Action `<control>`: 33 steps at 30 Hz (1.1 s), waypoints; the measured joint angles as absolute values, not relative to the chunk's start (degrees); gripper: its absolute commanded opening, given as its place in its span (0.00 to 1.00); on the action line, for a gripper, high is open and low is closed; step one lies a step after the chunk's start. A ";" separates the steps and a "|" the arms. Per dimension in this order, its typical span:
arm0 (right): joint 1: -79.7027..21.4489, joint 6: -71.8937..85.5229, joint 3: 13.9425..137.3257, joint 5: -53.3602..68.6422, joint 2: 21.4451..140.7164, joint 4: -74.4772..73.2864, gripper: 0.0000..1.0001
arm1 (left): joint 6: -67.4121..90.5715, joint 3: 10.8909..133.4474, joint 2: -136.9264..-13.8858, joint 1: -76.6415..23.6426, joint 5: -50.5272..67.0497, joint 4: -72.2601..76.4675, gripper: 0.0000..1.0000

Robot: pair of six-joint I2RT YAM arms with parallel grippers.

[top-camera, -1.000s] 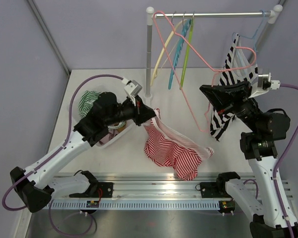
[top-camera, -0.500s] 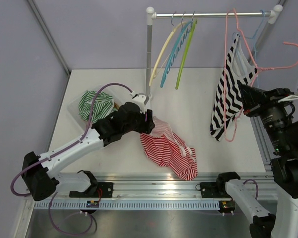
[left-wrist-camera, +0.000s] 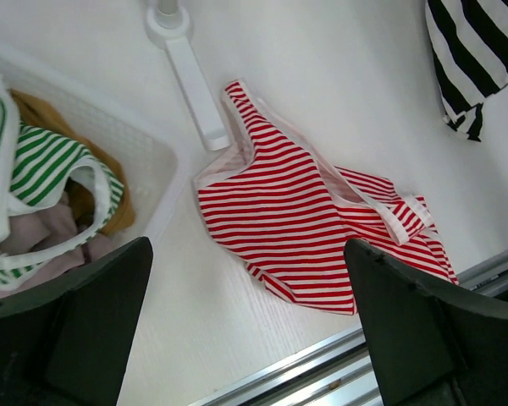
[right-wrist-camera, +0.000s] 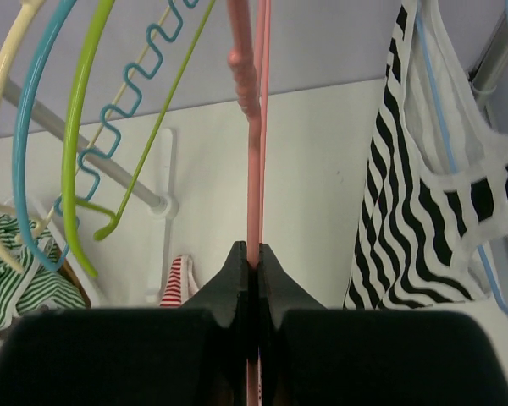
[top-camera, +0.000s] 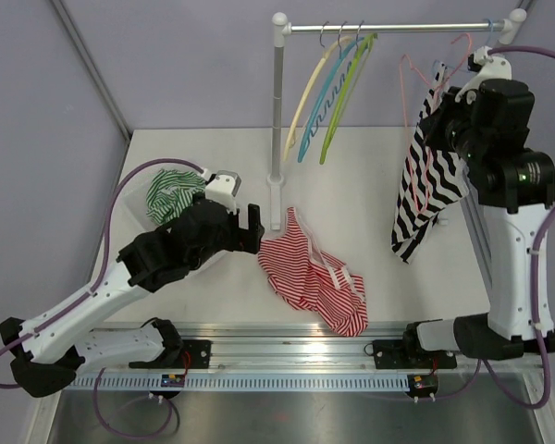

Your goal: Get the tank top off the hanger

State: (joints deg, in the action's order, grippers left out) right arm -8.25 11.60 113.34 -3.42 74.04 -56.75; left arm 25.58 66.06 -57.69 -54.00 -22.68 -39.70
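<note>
released within the last second, the red-and-white striped tank top [top-camera: 310, 282] [left-wrist-camera: 305, 220] has been dropped from the left gripper [top-camera: 252, 227] [left-wrist-camera: 247, 245], whose fingers were shut on it then and are now spread wide with nothing between them. the tank top is seen lying crumpled on the white table [top-camera: 370, 185], off the pink hanger [top-camera: 409, 74] [right-wrist-camera: 254, 161], just beside the foot of the stand [left-wrist-camera: 190, 80] and near the front rail.

the pink hanger has been carried slightly down and is still below the level of the rack bar [top-camera: 388, 28]. it is pinched in the fully closed right gripper [right-wrist-camera: 252, 254]. whether its hook is on the bar cannot be told.

a black-and-white striped top [top-camera: 430, 180] [right-wrist-camera: 406, 220] is hung on a blue hanger [right-wrist-camera: 483, 254] just beside it. yellow [top-camera: 301, 111], teal [top-camera: 319, 106] and green [top-camera: 344, 92] hangers are hung bare further left.

a white basket [left-wrist-camera: 144, 161] is set at the left. a green-striped garment [top-camera: 171, 192] [left-wrist-camera: 51, 161] is piled in it, with mustard cloth [left-wrist-camera: 110, 211] and pale pink cloth [left-wrist-camera: 42, 237] under it. these lower cloths are shown only by the left wrist view. the grip on the hanger wire is shown only by the right wrist view.
</note>
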 measured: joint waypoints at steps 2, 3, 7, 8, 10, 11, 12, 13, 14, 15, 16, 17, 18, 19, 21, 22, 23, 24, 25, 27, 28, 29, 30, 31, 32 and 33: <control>-8.25 10.44 118.17 -3.95 79.02 -57.21 0.00 | 25.63 66.37 -56.05 -54.11 -24.40 -42.04 0.99; -8.25 10.04 120.11 -3.99 80.95 -57.36 0.00 | 25.67 66.37 -55.40 -54.15 -24.97 -43.09 0.99; -8.25 8.03 130.72 -4.91 90.35 -59.48 0.00 | 25.80 66.41 -53.74 -54.39 -26.28 -46.68 0.99; -8.34 7.49 133.43 -5.43 92.64 -59.88 0.00 | 25.80 66.41 -53.60 -54.46 -26.57 -47.48 0.99; -8.67 6.46 138.45 -7.18 96.79 -60.49 0.00 | 25.80 66.41 -53.60 -54.59 -27.20 -48.71 0.99; -8.93 6.00 139.83 -7.94 98.13 -60.51 0.00 | 25.80 66.41 -53.63 -54.68 -27.35 -49.17 0.99; -9.34 5.34 141.60 -8.88 99.72 -60.88 0.00 | 25.80 66.41 -53.60 -54.78 -27.53 -49.74 0.99; -9.85 4.78 143.02 -9.87 101.14 -60.93 0.00 | 25.80 66.41 -53.60 -54.85 -27.68 -50.13 0.99; -10.35 4.27 144.40 -10.59 102.45 -61.14 0.00 | 25.82 66.41 -53.60 -54.94 -27.73 -50.33 0.99; -10.90 3.81 145.69 -11.29 103.74 -61.14 0.00 | 25.82 66.41 -53.60 -55.00 -27.77 -50.52 0.99; -11.53 3.36 146.71 -11.79 104.97 -61.17 0.00 | 25.82 66.39 -53.60 -55.09 -27.79 -50.72 0.99; -12.12 2.94 147.63 -12.47 106.10 -61.17 0.00 | 25.85 66.39 -53.60 -55.16 -27.83 -50.87 0.99; -12.64 2.61 148.40 -12.80 107.20 -61.06 0.00 | 25.85 66.39 -53.60 -55.20 -27.86 -51.00 0.99; -13.13 2.33 149.03 -13.02 108.22 -61.06 0.00 | 25.85 66.39 -53.60 -55.22 -27.86 -51.07 0.99; -13.72 2.11 150.74 -13.08 110.37 -61.17 0.00 | 25.85 66.39 -53.58 -55.31 -27.90 -51.11 0.99; -14.00 1.98 151.65 -13.08 111.53 -61.14 0.00 | 25.85 66.39 -53.58 -55.37 -27.90 -51.13 0.99; -14.22 1.96 152.09 -13.08 112.36 -61.10 0.00 | 25.85 66.35 -53.56 -55.44 -27.90 -51.13 0.99; -14.44 1.93 152.03 -13.19 112.86 -61.19 0.00 | 25.85 66.24 -53.49 -55.46 -27.92 -51.11 0.99; -14.79 1.91 151.63 -13.61 113.14 -61.14 0.00 | 25.85 66.02 -53.34 -55.48 -27.90 -51.13 0.99; -15.59 1.91 150.04 -14.26 113.14 -60.90 0.00 | 25.89 65.84 -53.12 -55.48 -27.92 -51.18 0.99; -16.16 1.93 149.12 -14.50 113.12 -60.69 0.00 | 25.96 65.82 -53.12 -55.48 -27.92 -51.13 0.99; -16.82 1.96 148.09 -14.59 113.10 -60.47 0.00 | 26.02 65.82 -53.10 -55.53 -27.90 -51.09 0.99; -17.50 1.96 146.82 -14.81 113.01 -60.10 0.00 | 26.06 65.80 -53.12 -55.53 -27.88 -50.94 0.99; -18.17 1.96 145.86 -15.18 113.01 -59.77 0.00 | 26.24 65.58 -53.12 -55.59 -27.83 -50.46 0.99; -18.87 2.02 145.27 -15.66 113.01 -58.87 0.00 | 26.44 65.30 -53.17 -55.70 -27.70 -49.89 0.99; -19.42 2.07 145.10 -15.84 113.01 -58.48 0.00 | 26.61 64.93 -53.36 -55.90 -27.49 -49.17 0.99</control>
State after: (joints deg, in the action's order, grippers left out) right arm -19.42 2.07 145.10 -15.84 113.01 -58.48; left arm 26.61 64.93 -53.36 -55.90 -27.49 -49.17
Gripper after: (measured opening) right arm 0.033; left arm 0.987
